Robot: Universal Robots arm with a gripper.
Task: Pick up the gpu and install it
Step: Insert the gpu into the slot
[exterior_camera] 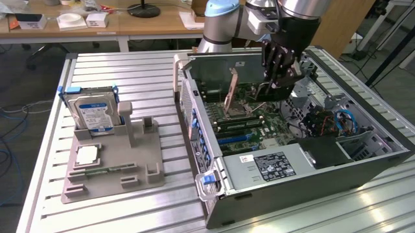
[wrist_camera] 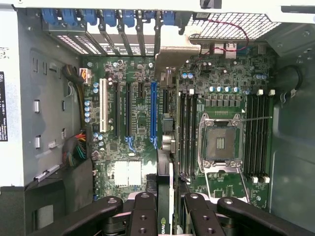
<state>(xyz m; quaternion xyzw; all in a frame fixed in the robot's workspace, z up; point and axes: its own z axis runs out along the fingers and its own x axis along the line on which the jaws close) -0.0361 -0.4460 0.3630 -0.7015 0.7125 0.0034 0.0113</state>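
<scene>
The gpu (wrist_camera: 165, 164) is a thin dark card seen edge-on, running from between my fingers to its silver bracket (wrist_camera: 173, 49) toward the case's rear slot openings. My gripper (wrist_camera: 167, 211) is shut on the card, one black finger (wrist_camera: 142, 214) on each side of it. The card is held in the air above the green motherboard (wrist_camera: 138, 118), not yet in a slot. In the exterior view my gripper (exterior_camera: 277, 90) reaches down into the open computer case (exterior_camera: 363, 165), over the motherboard (exterior_camera: 256, 126).
The open CPU socket (wrist_camera: 219, 142) and RAM slots (wrist_camera: 256, 137) lie close to the card. A power supply (exterior_camera: 269, 165) fills the case's near end. On the exterior view's left a grey fixture (exterior_camera: 139, 160) holds a blue-labelled hard drive (exterior_camera: 94, 111) and a RAM stick (exterior_camera: 104, 170).
</scene>
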